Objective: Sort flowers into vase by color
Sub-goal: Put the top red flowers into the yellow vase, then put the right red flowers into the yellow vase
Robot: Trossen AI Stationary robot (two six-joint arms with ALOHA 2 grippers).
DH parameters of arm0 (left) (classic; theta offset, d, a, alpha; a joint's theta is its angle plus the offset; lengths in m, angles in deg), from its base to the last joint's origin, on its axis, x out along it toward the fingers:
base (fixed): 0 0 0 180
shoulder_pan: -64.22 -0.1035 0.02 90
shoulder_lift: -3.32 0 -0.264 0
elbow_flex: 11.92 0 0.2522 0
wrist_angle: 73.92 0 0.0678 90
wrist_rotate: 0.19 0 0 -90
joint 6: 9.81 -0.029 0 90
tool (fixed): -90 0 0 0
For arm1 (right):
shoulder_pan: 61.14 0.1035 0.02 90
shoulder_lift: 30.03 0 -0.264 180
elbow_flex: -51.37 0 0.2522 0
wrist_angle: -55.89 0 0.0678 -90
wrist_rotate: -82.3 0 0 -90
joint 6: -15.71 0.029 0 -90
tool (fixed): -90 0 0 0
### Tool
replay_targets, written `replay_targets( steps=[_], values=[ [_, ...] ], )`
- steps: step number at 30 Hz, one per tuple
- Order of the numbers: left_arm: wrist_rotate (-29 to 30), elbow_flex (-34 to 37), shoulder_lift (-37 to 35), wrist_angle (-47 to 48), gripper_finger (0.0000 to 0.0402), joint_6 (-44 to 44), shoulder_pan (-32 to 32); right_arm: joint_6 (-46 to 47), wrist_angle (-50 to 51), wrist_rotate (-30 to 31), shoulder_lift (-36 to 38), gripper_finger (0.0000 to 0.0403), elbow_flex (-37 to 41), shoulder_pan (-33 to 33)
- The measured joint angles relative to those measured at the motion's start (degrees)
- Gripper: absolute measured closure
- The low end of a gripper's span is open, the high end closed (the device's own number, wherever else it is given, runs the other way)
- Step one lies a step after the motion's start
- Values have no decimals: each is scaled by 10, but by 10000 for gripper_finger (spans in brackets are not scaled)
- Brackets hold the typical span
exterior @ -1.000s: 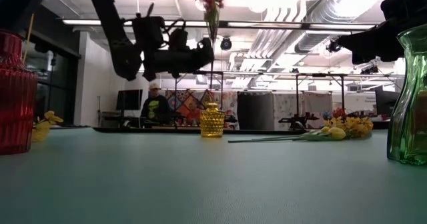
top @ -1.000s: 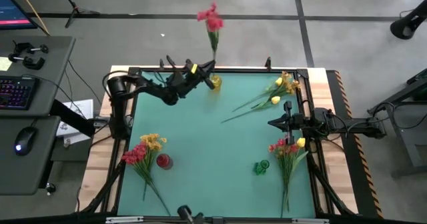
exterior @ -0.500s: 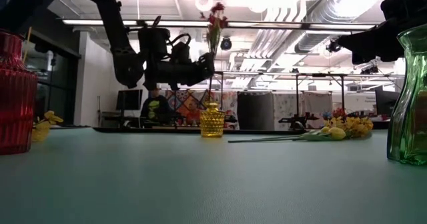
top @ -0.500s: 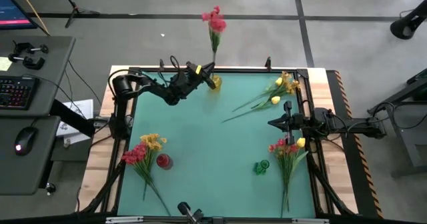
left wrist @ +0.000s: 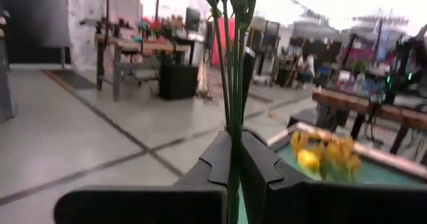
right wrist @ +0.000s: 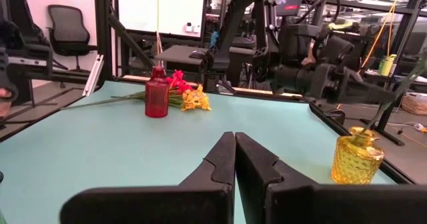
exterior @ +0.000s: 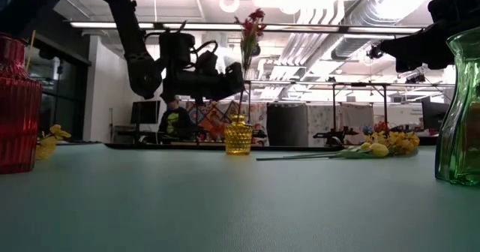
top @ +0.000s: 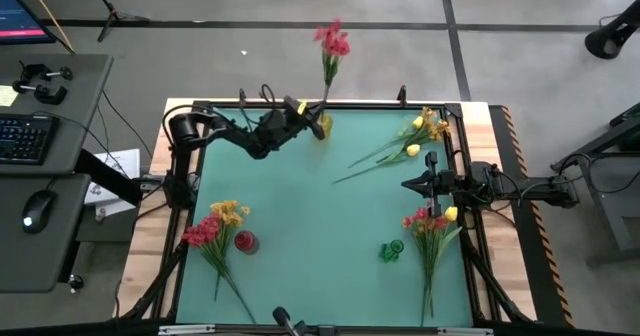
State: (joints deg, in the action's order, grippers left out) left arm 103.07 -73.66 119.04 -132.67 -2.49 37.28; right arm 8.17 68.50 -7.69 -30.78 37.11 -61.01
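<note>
Above the far edge of the worktop (top: pixel 300 186), a red-pink flower spray (top: pixel 332 42) is held by its green stems, with their ends in the yellow vase (top: pixel 322 124) that stands at that edge. The left gripper (top: pixel 303 109) is clamped tight on those stems; the left wrist view shows them pinched between its dark fingers (left wrist: pixel 217 163), while the low view shows the blossoms high above the vase. Other flowers lie flat: a yellow bunch (top: pixel 418 136) near the far right corner, a mixed bunch (top: pixel 432 231) by the right edge beside a green vase (top: pixel 391 249), and a red and orange bunch (top: pixel 214 228) by the left edge next to a red vase (top: pixel 245 242). The right gripper (top: pixel 408 184) hangs near the right edge, jaws closed on nothing.
</note>
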Motion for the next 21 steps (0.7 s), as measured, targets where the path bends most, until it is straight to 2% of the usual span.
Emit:
replay_targets(
  steps=[7, 12, 16, 21],
  values=[
    [57, 0, 0, 44, 381, 1, 12, 0, 0, 0, 0, 402, 0, 0],
    [54, 0, -9, 60, 348, 4, 12, 0, 0, 0, 0, 402, 0, 0],
    [28, 0, -22, 111, 313, 25, 14, 0, 0, 0, 0, 402, 0, 0],
    [23, 0, -45, 170, 270, 32, 22, 0, 0, 0, 0, 402, 0, 0]
  ],
)
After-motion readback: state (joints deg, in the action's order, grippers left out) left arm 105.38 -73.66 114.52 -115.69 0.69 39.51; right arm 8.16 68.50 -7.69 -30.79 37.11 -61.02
